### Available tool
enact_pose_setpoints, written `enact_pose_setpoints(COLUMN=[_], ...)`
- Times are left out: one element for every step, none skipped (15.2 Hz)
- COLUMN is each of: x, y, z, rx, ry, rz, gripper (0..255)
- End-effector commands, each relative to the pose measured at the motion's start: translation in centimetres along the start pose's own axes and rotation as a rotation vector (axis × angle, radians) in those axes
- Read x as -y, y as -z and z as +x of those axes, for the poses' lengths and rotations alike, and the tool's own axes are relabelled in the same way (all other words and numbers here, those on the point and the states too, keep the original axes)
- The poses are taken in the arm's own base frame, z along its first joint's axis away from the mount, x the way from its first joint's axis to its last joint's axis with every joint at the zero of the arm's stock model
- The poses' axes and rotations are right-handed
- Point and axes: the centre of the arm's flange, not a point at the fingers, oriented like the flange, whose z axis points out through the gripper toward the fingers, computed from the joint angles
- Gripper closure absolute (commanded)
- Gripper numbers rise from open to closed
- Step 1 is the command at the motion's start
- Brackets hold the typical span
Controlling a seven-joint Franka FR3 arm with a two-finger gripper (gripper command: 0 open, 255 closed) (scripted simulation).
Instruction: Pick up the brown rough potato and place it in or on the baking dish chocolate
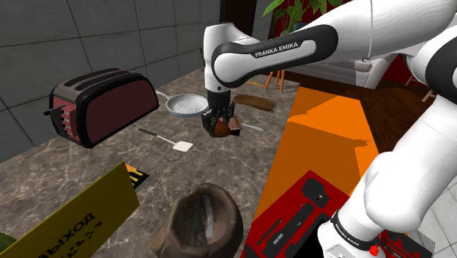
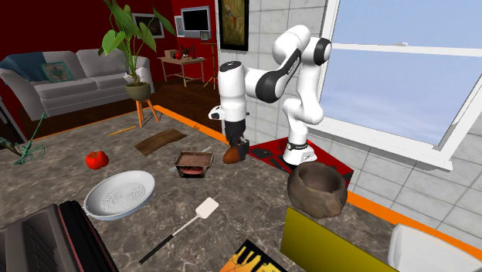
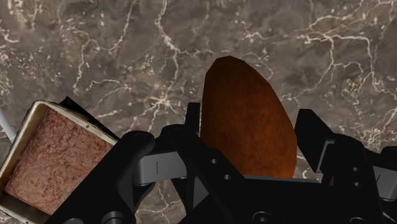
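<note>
In the shoulder view, the arm carries a brand name. It is written in white capital letters on the dark band of the link that lies across the picture: "FRANKA EMIKA".

At the lower left of the same view, a yellow sign stands slanted on the counter. It has large dark Cyrillic letters that read "ВЫХОД". Below this word runs a line of dark Braille dots, which I cannot read.

The red and black top of the stand has some small white marks, also too small to read.
</note>
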Motion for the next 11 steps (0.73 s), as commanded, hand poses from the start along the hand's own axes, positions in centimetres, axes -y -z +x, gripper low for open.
enact_pose_setpoints(x=[0.0,0.0,0.0,0.0,0.0,0.0,-1.2,-2.4,-3.5,-4.7,-5.9], y=[1.1,1.6,2.2,2.7,3.2,3.5,3.5,3.5,3.6,3.6,3.6], z=[-0.2,-0.2,-0.3,-0.3,-0.3,-0.4,0.3,0.9,1.5,2.1,2.7], rx=[0.0,0.0,0.0,0.0,0.0,0.0,0.0,0.0,0.0,0.0,0.0], ry=[0.0,0.0,0.0,0.0,0.0,0.0,0.0,0.0,0.0,0.0,0.0], rz=[0.0,0.0,0.0,0.0,0.0,0.0,0.0,0.0,0.0,0.0,0.0], gripper=[255,255,255,255,255,255,255,255,255,255,255])
